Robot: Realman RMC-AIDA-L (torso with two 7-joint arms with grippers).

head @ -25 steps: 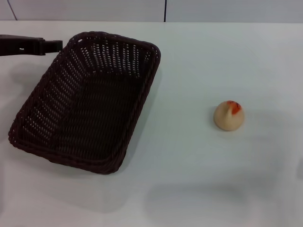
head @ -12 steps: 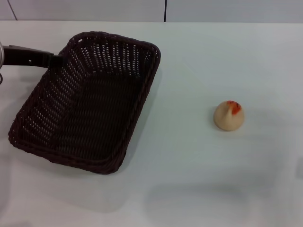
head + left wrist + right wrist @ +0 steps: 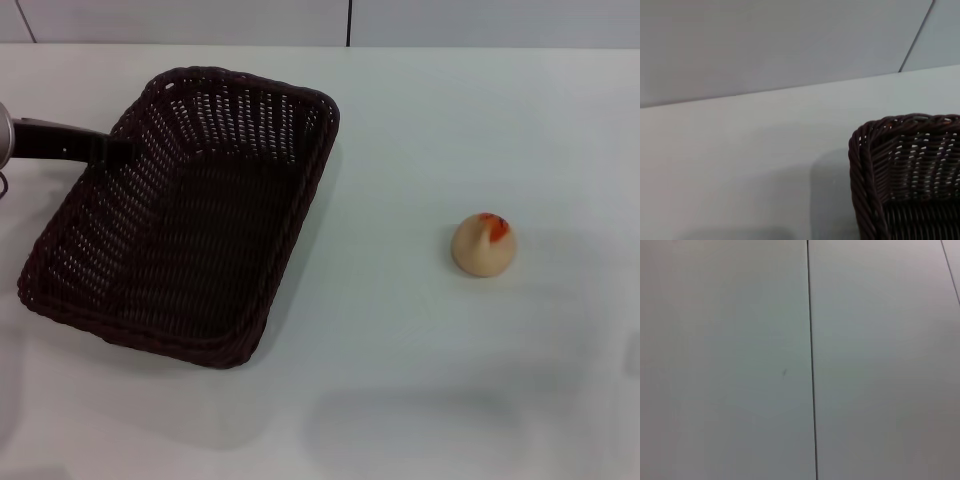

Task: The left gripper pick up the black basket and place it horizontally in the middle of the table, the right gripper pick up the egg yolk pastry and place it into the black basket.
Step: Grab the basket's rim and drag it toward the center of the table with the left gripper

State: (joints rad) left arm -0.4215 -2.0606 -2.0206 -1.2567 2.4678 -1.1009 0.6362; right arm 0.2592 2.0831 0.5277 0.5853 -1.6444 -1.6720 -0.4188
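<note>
The black basket (image 3: 232,122) lies on the left half of the white table (image 3: 450,380), turned at an angle with its long side running near to far. One corner of it shows in the left wrist view (image 3: 905,165). My left gripper (image 3: 118,147) reaches in from the left edge and its dark tip meets the basket's left rim near the far corner. The egg yolk pastry (image 3: 484,244) sits alone on the table to the right of the basket, well apart from it. My right gripper is out of view.
A pale wall with a dark vertical seam (image 3: 349,22) runs behind the table's far edge. The right wrist view shows only that wall and its seam (image 3: 811,365). White tabletop lies between basket and pastry.
My left gripper has moved down beside the basket's far left corner, to the left rim. The basket and the pastry have not moved.
</note>
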